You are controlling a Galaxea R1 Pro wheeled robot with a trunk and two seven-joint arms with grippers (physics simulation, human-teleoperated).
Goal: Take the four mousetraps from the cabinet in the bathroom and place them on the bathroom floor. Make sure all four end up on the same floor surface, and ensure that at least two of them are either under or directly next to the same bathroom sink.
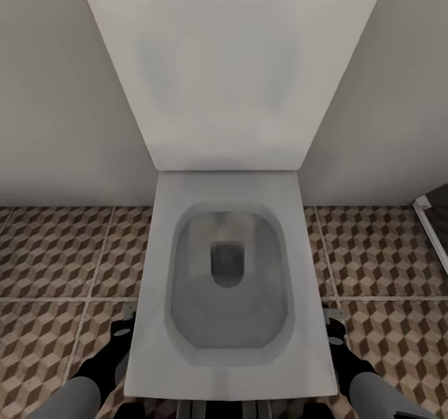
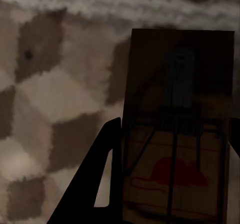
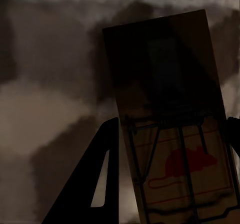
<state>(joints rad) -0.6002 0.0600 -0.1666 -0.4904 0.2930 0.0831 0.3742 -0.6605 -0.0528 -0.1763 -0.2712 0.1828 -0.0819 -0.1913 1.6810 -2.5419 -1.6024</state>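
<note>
Cube-patterned bathroom floor [image 1: 56,251]; two mousetraps, one [image 2: 177,129] in left hand [image 2: 172,174], one [image 3: 172,119] in right hand [image 3: 172,174].

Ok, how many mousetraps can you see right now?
2. One mousetrap sits between the fingers of the left hand, over the patterned floor. The other mousetrap is in the right hand. Any others may be out of sight.

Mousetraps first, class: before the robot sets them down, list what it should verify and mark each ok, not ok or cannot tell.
1. Left gripper holds a mousetrap: ok.
2. Right gripper holds a mousetrap: ok.
3. Patterned bathroom floor below both wrist cameras: ok.
4. Sink beside the robot: not ok; it faces the toilet.
5. Other two mousetraps placed: cannot tell.
6. Traps clear of the floor: cannot tell.
</note>
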